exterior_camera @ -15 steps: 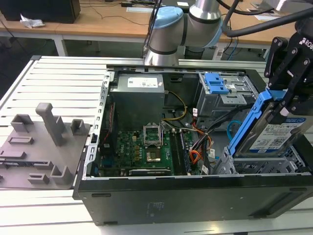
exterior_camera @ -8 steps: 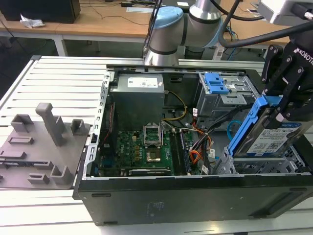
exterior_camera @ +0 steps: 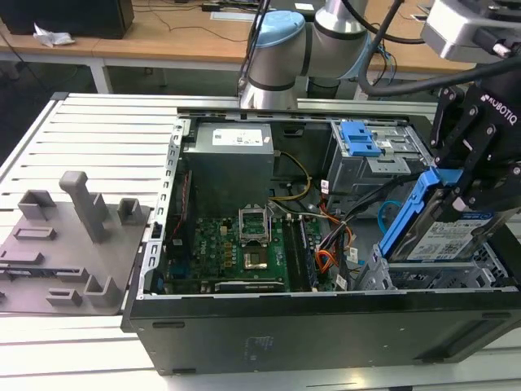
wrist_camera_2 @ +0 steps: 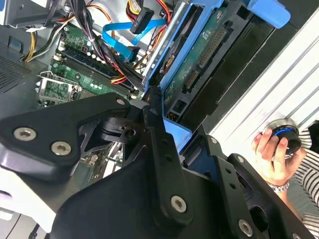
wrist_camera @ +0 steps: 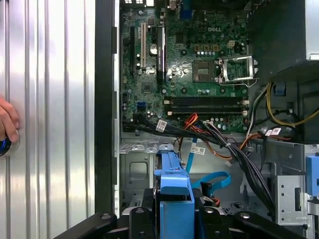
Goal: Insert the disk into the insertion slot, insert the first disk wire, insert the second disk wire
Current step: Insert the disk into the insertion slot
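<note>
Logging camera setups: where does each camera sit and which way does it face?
Exterior view: off the arm, looking down into the computer case; arm and gripper holding the disk.
Second wrist view: at the wrist, looking along the gripped disk; a person's hand beyond.
First wrist view: at the wrist, facing the motherboard.
All share the disk.

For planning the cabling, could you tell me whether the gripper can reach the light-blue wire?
Probably not: the gripper is shut on the disk over the insertion slot, so it cannot grasp the light-blue wire.
</note>
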Controlling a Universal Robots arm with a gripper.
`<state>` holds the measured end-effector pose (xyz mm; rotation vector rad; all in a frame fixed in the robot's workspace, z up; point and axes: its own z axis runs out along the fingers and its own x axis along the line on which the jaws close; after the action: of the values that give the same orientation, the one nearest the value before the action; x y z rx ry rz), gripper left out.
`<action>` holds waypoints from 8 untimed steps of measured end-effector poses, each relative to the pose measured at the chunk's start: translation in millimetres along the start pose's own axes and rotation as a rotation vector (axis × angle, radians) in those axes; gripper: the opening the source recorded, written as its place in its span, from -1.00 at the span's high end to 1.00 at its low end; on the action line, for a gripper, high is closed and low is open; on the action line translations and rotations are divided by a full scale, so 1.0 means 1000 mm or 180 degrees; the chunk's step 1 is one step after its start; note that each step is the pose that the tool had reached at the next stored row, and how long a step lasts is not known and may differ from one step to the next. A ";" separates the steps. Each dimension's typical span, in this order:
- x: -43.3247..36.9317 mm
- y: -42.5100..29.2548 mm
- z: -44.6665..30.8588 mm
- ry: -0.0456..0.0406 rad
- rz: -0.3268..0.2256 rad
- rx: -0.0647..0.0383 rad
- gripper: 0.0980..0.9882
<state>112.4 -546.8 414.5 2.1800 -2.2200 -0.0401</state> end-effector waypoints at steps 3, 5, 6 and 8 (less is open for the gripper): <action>0.0000 -0.0003 0.0071 0.0000 0.0000 0.0000 0.40; 0.0000 -0.0004 0.0113 0.0000 0.0000 0.0000 0.40; 0.0000 -0.0005 0.0124 0.0000 0.0000 0.0000 0.40; 0.0000 -0.0006 0.0153 0.0000 0.0000 0.0000 0.40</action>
<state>112.4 -546.8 399.2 2.1800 -2.2200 -0.0400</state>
